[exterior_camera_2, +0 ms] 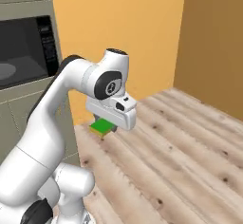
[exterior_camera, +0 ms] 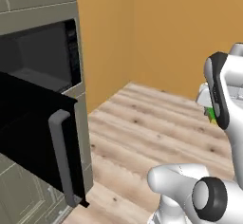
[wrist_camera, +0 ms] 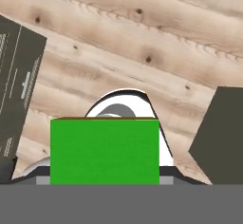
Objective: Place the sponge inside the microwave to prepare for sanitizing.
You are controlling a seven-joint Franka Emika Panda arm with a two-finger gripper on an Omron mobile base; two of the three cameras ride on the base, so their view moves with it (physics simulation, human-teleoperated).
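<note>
Sponge [wrist_camera: 104,151] fills lower centre of hand view, clamped in gripper [exterior_camera_2: 108,126], carried above wood floor [exterior_camera_2: 180,152]. Microwave [exterior_camera: 40,57] upper left, door [exterior_camera: 33,142] swung open toward arm. Risk: sponge clips door edge on approach, slips from grip.

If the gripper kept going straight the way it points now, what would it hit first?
The gripper, shut on the sponge, points down. The hand view looks past the sponge at the wood floor, so the floor would likely come first, though the robot's own base may lie in that line.
</note>
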